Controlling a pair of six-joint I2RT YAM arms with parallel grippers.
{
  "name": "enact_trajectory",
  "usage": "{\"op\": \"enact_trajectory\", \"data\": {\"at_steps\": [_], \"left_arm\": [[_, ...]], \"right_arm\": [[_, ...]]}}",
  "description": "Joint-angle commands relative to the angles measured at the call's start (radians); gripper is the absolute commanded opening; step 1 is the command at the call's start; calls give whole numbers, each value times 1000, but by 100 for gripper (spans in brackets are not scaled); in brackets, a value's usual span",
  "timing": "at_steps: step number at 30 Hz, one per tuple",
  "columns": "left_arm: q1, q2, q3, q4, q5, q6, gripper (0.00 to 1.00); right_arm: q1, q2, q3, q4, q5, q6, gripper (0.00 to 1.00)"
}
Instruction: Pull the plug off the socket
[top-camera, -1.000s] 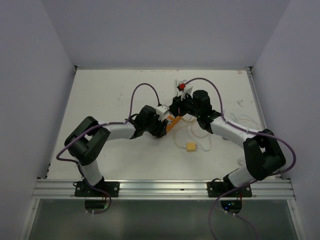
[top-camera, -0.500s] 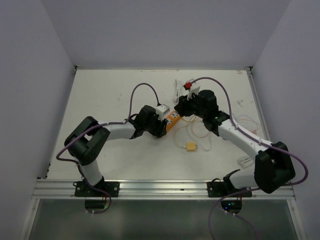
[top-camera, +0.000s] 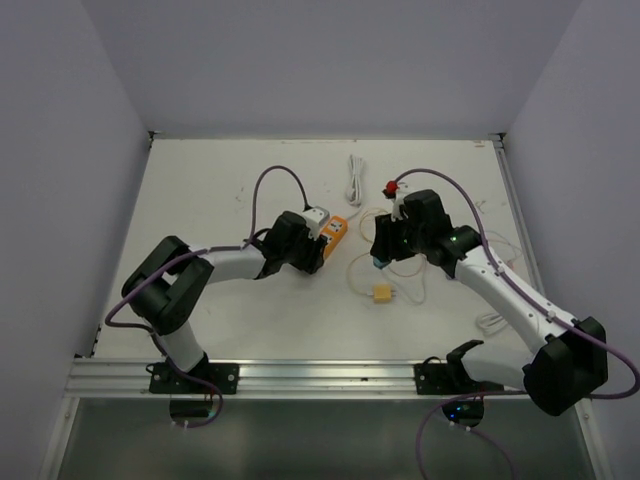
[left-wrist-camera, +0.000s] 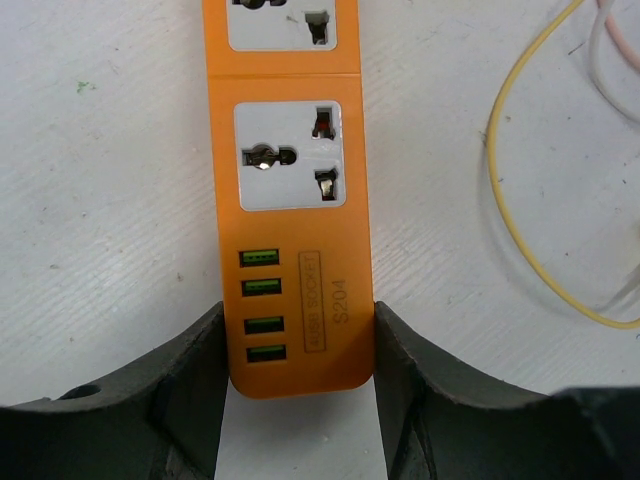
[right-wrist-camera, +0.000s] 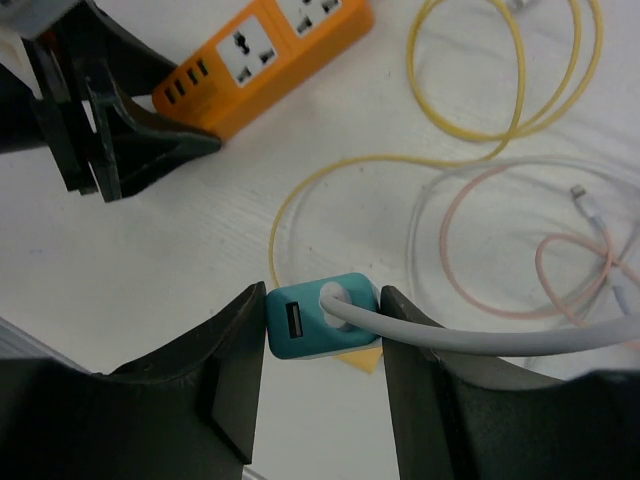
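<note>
Left pincer (left-wrist-camera: 300, 340): clenched on the USB end of the orange socket strip (left-wrist-camera: 290, 150), holding it steady.
Right pincer (right-wrist-camera: 323, 312): grasping the teal plug (right-wrist-camera: 305, 322); its pale lead (right-wrist-camera: 480, 340) runs off toward 3 o'clock.
Plug: clear of the strip, at about 4 o'clock from it in the top view.
Done: the sockets I can see are empty, so I judge the pull made.
Left: set the plug down and let go.
Around: the yellow cable (left-wrist-camera: 492, 180) loops nearby, and a yellow adapter (top-camera: 381, 294) lies at 6 o'clock of the plug. Nothing is in my way.
</note>
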Motion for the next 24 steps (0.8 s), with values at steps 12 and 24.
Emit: {"op": "enact_trajectory", "data": {"at_steps": [12, 24], "left_arm": [[118, -25, -28, -221, -173, -113, 0], [253, -22, 49, -276, -197, -202, 10]], "right_arm": [[-1, 117, -49, -149, -154, 115, 1], [2, 266, -40, -111, -162, 116, 10]]}}
